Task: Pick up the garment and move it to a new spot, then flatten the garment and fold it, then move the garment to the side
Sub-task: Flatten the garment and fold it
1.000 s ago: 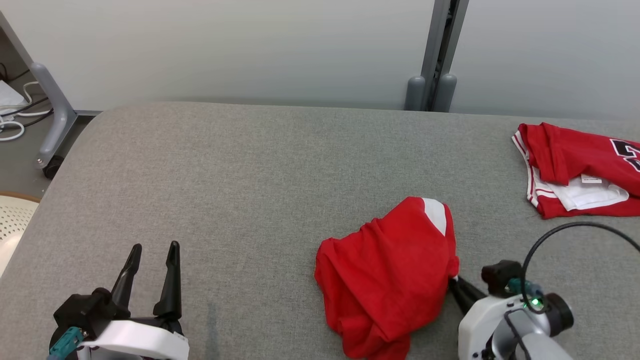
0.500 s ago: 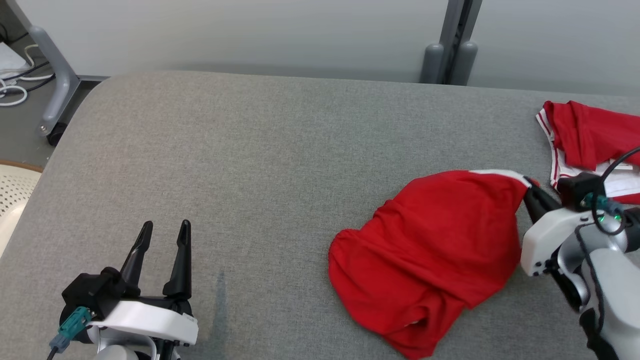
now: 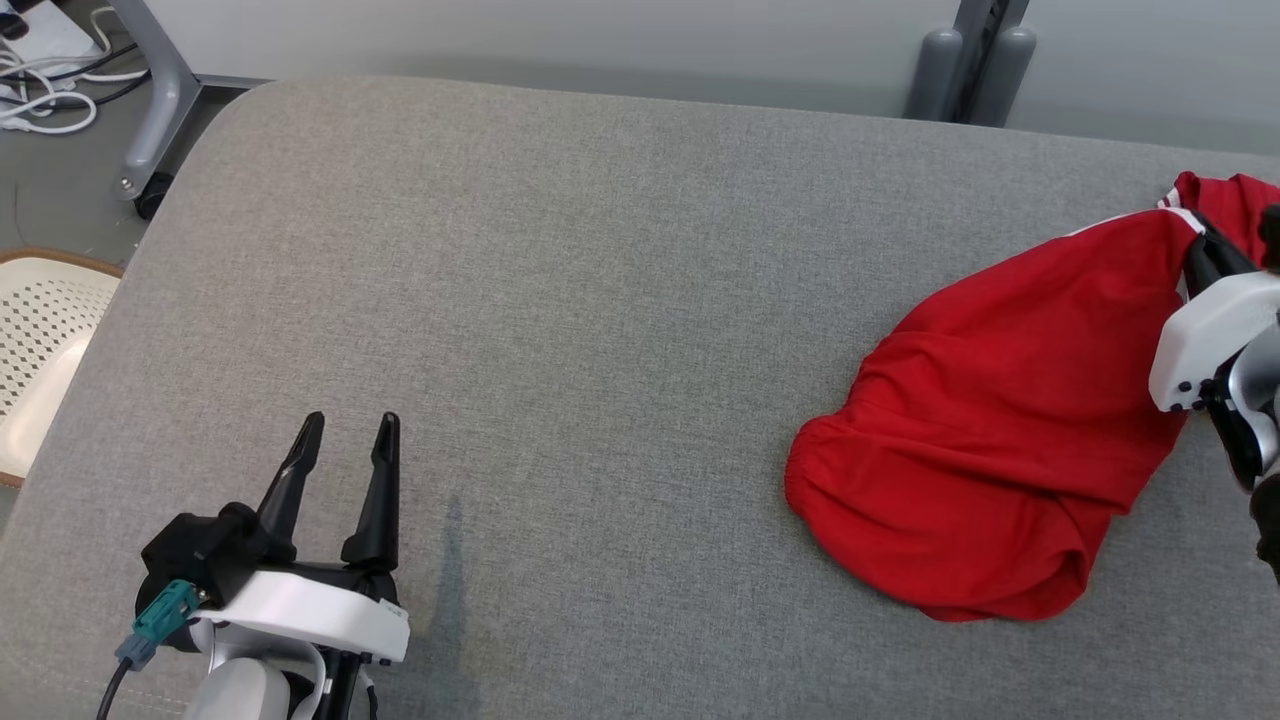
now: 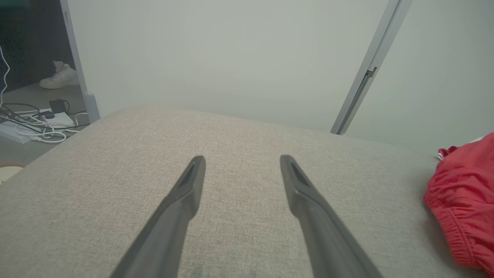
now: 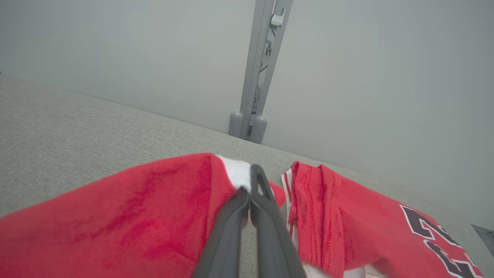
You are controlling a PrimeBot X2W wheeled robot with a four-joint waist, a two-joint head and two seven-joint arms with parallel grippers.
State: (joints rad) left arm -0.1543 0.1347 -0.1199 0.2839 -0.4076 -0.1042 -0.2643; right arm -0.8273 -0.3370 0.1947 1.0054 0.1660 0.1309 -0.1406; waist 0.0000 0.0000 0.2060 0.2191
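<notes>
Bright, even, diffuse light; faint soft shadow beside left gripper [image 3: 352, 420]; wrist views hazy, soft, edges bowed by wide-angle.

Large dark numerals outlined in white [image 5: 440, 237] are seen on a crumpled red jersey with white striped trim [image 5: 347, 227]. They are cut off by the frame edge and cannot be fully read. Fine print on a small white tag [image 5: 370, 272] beneath it cannot be made out.
</notes>
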